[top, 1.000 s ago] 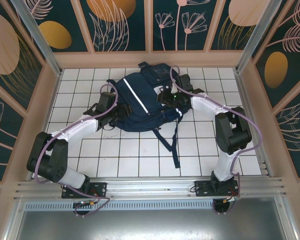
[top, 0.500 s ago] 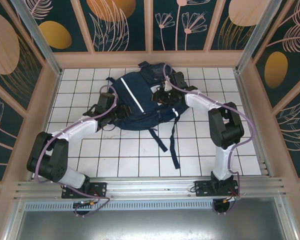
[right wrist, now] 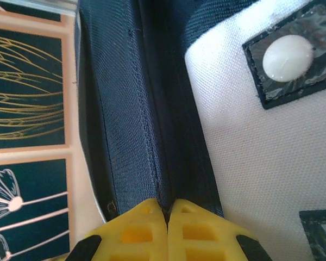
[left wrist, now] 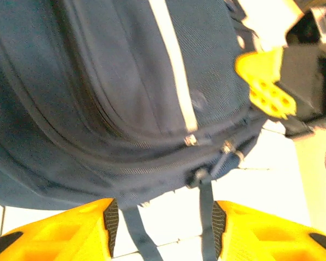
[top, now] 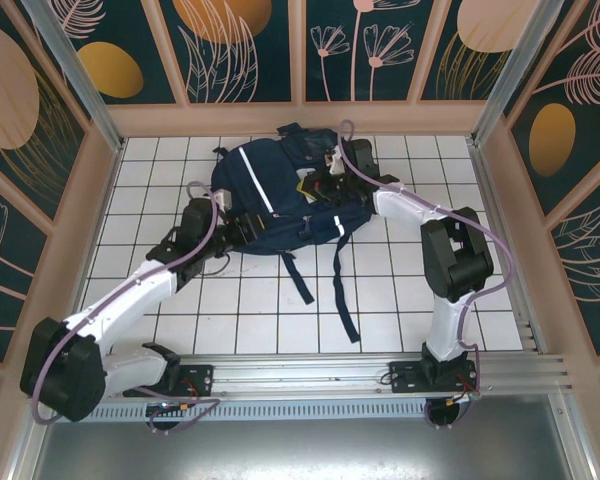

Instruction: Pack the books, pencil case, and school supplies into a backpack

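While the backpack (top: 280,215) lay at the 12 o'clock end of the table (top: 400,300), the right gripper (right wrist: 167,209) was pinched shut on its zip seam (right wrist: 163,136), which ran off toward 12 o'clock, and the left gripper (left wrist: 163,228) stood spread at its 7 o'clock edge.

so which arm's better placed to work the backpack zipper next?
Right, probably. The right hand is shut right at the backpack zipper seam, beside the white patch. The left hand stands open at the bag's edge, gripping nothing.
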### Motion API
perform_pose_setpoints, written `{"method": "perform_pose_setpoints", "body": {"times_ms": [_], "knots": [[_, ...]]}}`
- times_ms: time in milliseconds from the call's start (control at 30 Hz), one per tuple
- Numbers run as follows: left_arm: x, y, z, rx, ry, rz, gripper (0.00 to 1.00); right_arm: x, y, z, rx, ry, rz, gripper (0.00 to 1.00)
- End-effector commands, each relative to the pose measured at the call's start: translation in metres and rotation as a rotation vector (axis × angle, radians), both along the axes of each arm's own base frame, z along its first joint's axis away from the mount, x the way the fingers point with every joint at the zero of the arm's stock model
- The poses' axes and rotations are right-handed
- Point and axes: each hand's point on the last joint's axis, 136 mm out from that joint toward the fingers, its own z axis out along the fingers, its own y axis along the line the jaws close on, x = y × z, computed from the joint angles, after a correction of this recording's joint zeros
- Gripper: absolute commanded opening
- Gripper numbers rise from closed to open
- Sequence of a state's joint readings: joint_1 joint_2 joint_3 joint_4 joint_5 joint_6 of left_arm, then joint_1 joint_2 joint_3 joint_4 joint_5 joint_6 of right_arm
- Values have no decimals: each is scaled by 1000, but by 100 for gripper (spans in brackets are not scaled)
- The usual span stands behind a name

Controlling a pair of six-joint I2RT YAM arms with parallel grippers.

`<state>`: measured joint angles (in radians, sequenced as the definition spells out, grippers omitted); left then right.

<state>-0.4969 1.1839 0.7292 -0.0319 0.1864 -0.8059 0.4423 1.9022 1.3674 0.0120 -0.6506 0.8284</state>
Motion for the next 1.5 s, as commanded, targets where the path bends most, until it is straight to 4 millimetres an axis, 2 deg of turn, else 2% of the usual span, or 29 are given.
{"method": "perform_pose_setpoints", "body": {"times_ms": [0, 200, 267, 367, 500, 567, 667, 800, 1167, 1367, 1433, 1467], "knots": [[-20, -22, -14, -31, 36, -28, 54, 10, 2, 78, 177, -119, -42, 0], [-30, -35, -55, 1, 81, -36, 55, 15, -3, 91, 229, -92, -104, 0], [-28, -40, -67, 53, 84, -47, 53, 15, -5, 94, 234, -85, -119, 0], [-24, -52, -76, 114, 63, -74, 52, 14, -6, 97, 242, -80, -131, 0], [-12, -59, -89, 191, 34, -70, 53, 15, -8, 105, 265, -69, -145, 0], [-7, -58, -90, 203, 26, -57, 54, 15, -10, 114, 267, -76, -158, 0], [-3, -54, -80, 210, -20, -32, 54, 17, -13, 125, 273, -80, -169, 0], [5, -40, -74, 270, -91, 18, 57, 17, -16, 133, 296, -68, -180, 0], [13, -72, -95, 257, -38, -76, 58, 24, -21, 139, 356, -22, -216, 0], [25, -71, -110, 374, -18, -39, 58, 23, -20, 140, 373, -15, -216, 0], [32, -70, -105, 426, -39, -9, 58, 22, -19, 139, 381, -8, -215, 0], [34, -68, -116, 468, -25, 1, 57, 22, -20, 139, 383, -7, -217, 0]]}}
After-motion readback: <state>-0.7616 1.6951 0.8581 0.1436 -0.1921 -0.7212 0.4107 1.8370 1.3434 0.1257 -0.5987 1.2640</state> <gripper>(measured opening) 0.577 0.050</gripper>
